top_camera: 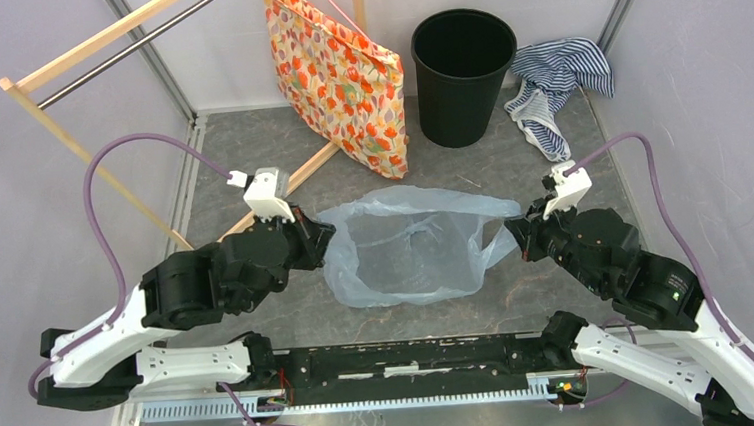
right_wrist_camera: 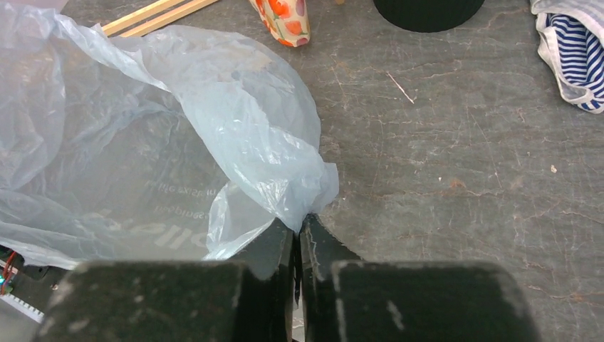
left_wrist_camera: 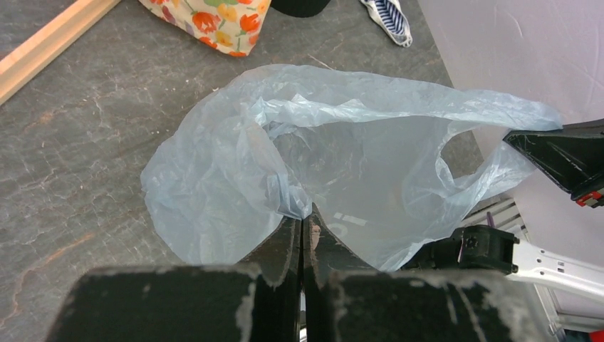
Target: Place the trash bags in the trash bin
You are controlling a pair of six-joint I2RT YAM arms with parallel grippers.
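The pale-blue translucent trash bag (top_camera: 410,246) hangs stretched between my two grippers over the middle of the dark table. My left gripper (top_camera: 327,239) is shut on the bag's left edge; in the left wrist view (left_wrist_camera: 305,217) the plastic (left_wrist_camera: 235,178) bunches at its tips. My right gripper (top_camera: 512,234) is shut on the bag's right edge, and in the right wrist view (right_wrist_camera: 298,224) the film (right_wrist_camera: 263,142) is pinched at its tips. The black trash bin (top_camera: 464,77) stands upright at the back, its mouth open, beyond the bag.
An orange floral fabric bag (top_camera: 338,75) hangs from a wooden rack (top_camera: 91,53) at the back left, next to the bin. A blue-white striped cloth (top_camera: 555,90) lies at the back right. Walls close both sides.
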